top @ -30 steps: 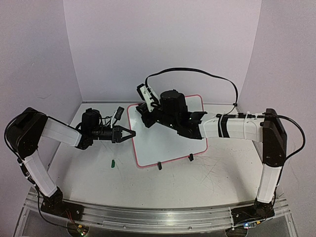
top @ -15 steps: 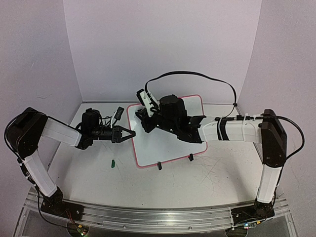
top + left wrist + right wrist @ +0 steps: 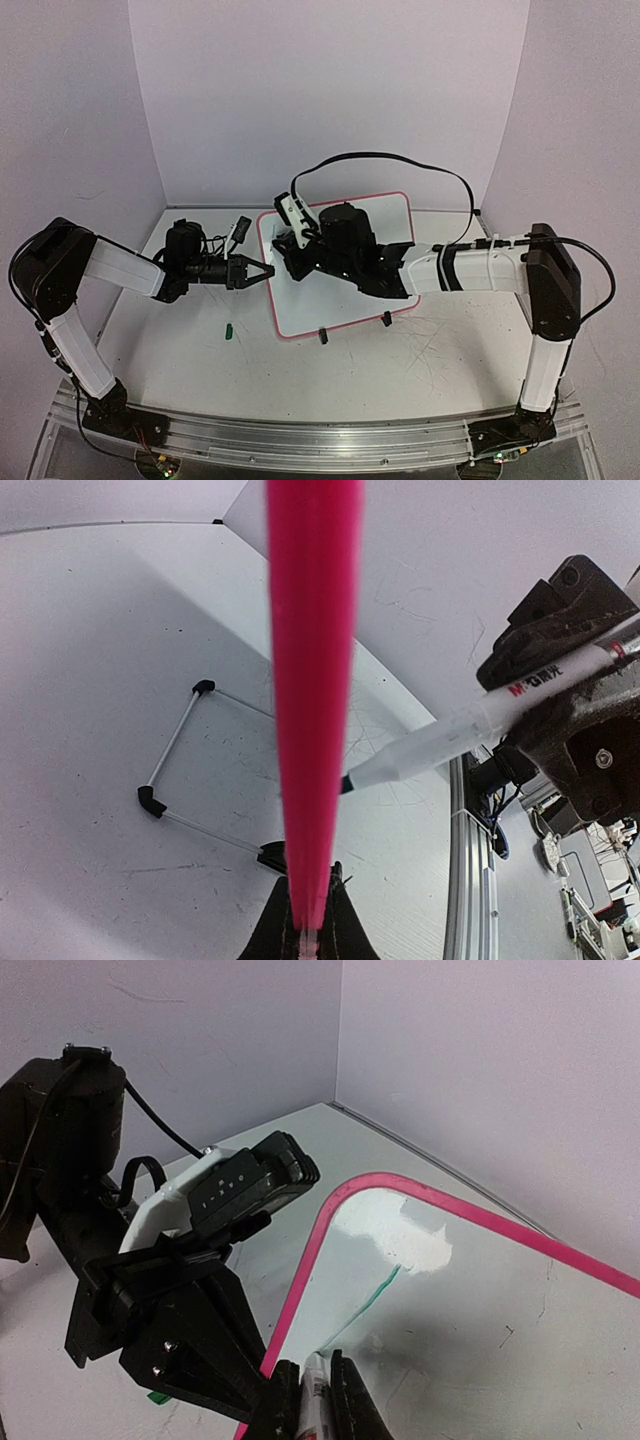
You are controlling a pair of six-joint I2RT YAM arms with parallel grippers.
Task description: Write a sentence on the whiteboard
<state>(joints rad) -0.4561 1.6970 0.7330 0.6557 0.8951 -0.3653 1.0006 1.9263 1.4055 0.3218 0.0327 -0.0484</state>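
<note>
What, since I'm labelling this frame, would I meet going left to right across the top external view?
left arm's black elbow → small green piece → left tool → whiteboard → right arm's black elbow

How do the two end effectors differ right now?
The left end effector pinches the whiteboard's pink edge; the right end effector holds a marker aimed at its face. The left sits beside the whiteboard; the right reaches across over it. Both are shut on something.
</note>
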